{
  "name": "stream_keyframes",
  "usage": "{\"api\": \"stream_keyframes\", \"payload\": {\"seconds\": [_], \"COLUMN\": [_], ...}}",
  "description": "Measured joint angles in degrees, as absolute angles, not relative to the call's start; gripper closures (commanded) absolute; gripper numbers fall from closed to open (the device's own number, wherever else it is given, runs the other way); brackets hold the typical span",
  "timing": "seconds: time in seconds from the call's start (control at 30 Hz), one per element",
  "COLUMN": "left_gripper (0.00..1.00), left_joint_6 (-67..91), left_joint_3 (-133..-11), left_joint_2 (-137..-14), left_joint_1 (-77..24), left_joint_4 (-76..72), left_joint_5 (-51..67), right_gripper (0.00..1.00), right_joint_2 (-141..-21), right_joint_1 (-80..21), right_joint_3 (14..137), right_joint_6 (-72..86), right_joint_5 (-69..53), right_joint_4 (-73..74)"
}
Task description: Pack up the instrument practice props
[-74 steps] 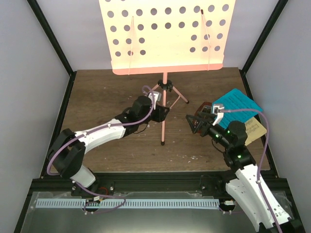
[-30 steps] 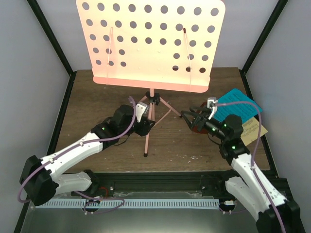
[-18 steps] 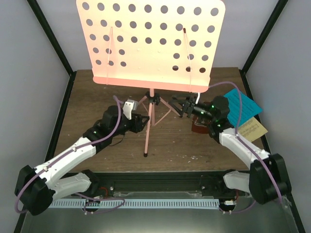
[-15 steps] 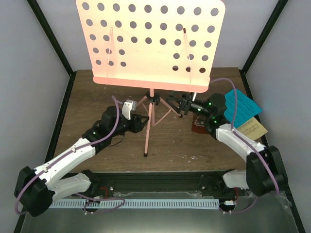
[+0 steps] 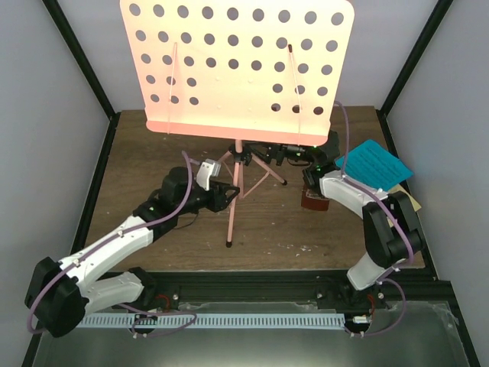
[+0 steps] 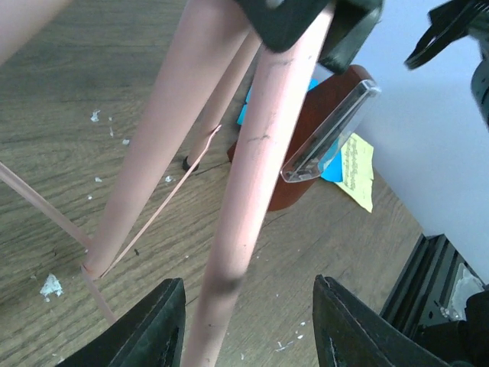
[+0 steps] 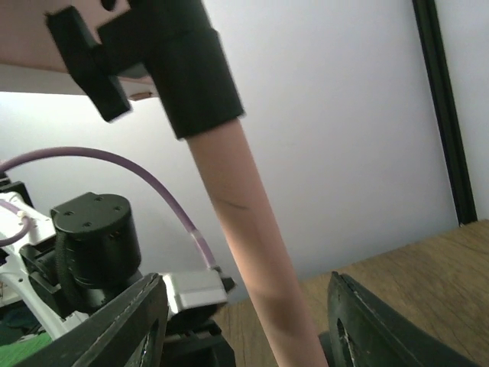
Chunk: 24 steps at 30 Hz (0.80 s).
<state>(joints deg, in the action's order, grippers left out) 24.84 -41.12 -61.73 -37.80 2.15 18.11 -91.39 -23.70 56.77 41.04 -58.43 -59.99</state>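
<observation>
left wrist: left tool point(image 6: 246, 284) part-open astride music stand point(image 6: 260, 168) leg, right tool point(image 7: 246, 279) likewise round pole point(image 7: 243, 214)

Pink music stand point(image 5: 237, 69) upright on its tripod, pole between the jaws of left gripper point(image 6: 246, 325) and right gripper point(image 7: 243, 325) | reddish-brown metronome point(image 6: 302, 164), clear cover on, beyond left jaws | blue and yellow pages point(image 5: 374, 162) flat behind it

- The music stand point(image 5: 237, 69) has its desk running off the top of the overhead view, and the desk hides much of its own pole.
- The right gripper point(image 5: 269, 153) is tucked in shadow under the desk's lip.
- The metronome point(image 5: 312, 202) is part covered by the right arm.
- The yellow page point(image 6: 356, 170) peeks out behind the metronome, its print unreadable.
- Each wrist view crops its fingers point(image 6: 157, 325) at the bottom, so I can't tell whether they touch the tube.
</observation>
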Motion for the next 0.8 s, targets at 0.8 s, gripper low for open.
{"api": "stream_keyframes", "payload": {"seconds": [0.8], "left_gripper": [0.62], "left_joint_6": [21.0], "left_joint_3": [-41.1], "left_joint_2": [-68.6], "left_joint_1": [-37.5], "left_joint_4": [-0.4], "left_joint_5": [19.2], "right_gripper": [0.67], "right_joint_2": [-100.7], "right_joint_1": [-25.8], "right_joint_3": [71.2], "right_joint_6": [43.3], "right_joint_5": [-66.5], "right_joint_4": [-64.1]}}
